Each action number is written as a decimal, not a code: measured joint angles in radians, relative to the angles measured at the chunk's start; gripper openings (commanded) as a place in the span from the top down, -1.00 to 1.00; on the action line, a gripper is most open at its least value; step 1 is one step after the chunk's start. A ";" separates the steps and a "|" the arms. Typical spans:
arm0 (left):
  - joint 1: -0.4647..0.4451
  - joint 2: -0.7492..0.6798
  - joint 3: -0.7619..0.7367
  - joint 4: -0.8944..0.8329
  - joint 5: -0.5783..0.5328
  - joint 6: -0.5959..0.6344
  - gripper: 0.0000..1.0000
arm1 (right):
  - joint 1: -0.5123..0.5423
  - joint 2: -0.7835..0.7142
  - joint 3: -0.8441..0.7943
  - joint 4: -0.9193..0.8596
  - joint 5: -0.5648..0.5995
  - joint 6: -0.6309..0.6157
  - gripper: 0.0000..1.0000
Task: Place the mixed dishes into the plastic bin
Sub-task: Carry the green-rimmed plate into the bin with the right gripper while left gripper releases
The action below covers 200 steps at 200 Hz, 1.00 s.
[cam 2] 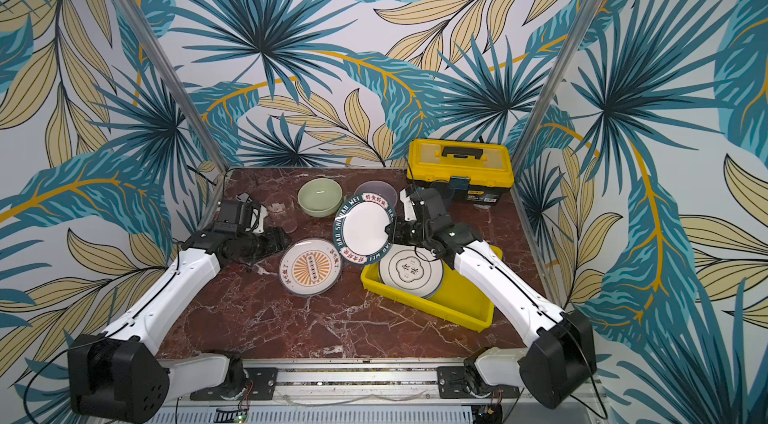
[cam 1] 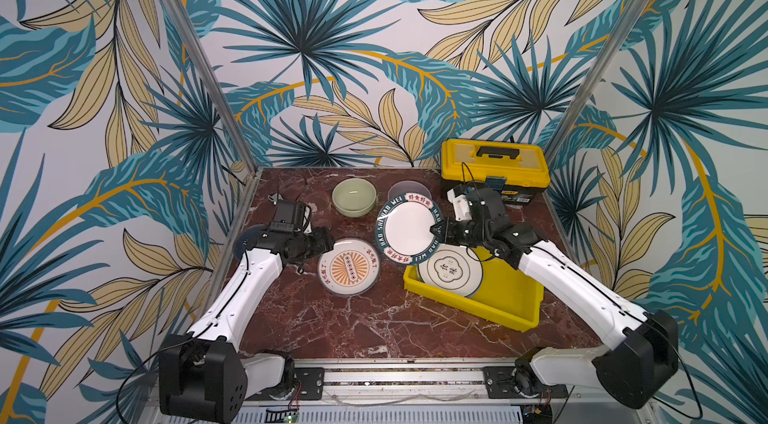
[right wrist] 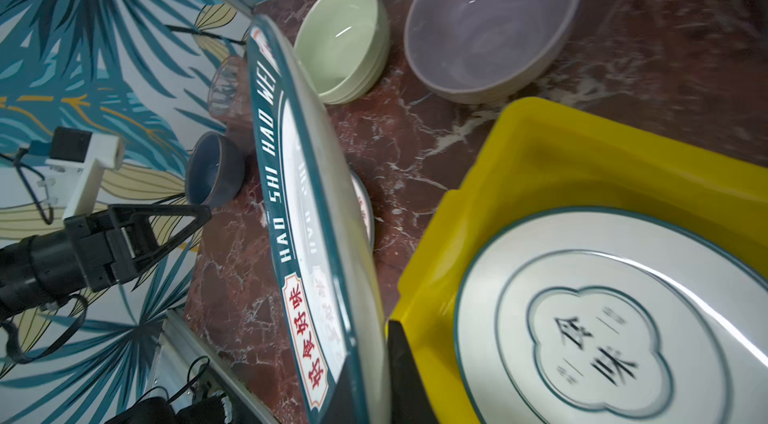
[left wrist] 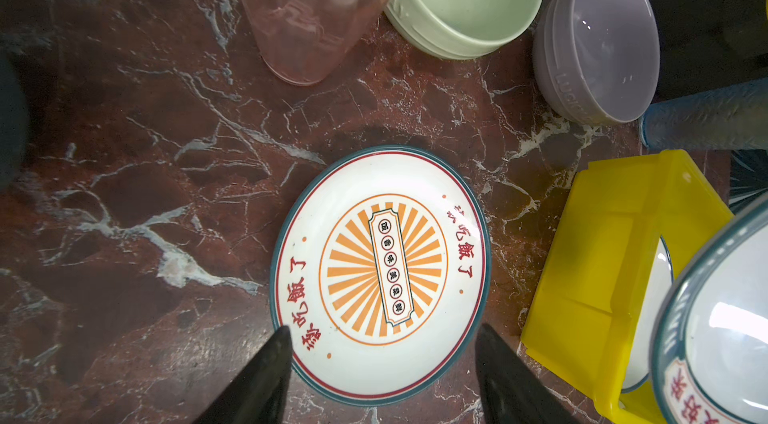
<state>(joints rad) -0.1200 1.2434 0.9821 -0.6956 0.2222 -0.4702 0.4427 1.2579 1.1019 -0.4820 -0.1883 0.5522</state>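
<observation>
Your right gripper (cam 1: 434, 230) pinches the lettered plate (cam 1: 409, 231) at its 3 o'clock rim and holds it tilted, clear of the table, at the yellow bin's (cam 1: 511, 305) 10 o'clock corner. Your left gripper (left wrist: 384, 328) is spread and empty over the sunburst plate's (left wrist: 382, 272) edge.

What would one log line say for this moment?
right claw: shut on lettered plate, tilted near yellow bin | left claw: open at sunburst plate

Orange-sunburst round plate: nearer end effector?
Left. The left end effector at the rim of the orange-sunburst round plate, jaws open; right end effector farther off, gripping the dark lettered-rim plate by the yellow plastic bin.
</observation>
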 measured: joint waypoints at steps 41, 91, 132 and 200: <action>0.000 0.012 0.000 0.008 0.003 0.013 -0.40 | -0.092 -0.153 -0.090 -0.133 0.095 0.000 1.00; 0.001 0.049 0.000 0.023 0.003 0.013 -0.39 | -0.141 -0.297 -0.205 -0.212 0.117 0.012 1.00; 0.001 0.064 0.000 0.029 0.019 0.014 -0.33 | -0.157 -0.302 -0.310 -0.166 0.111 0.043 1.00; -0.173 0.109 0.047 0.062 0.135 0.070 -0.26 | -0.204 -0.244 -0.425 -0.016 -0.005 0.076 1.00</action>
<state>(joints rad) -0.2932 1.3521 1.0290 -0.6334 0.3576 -0.4004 0.2390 1.0142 0.6773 -0.4976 -0.1932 0.6285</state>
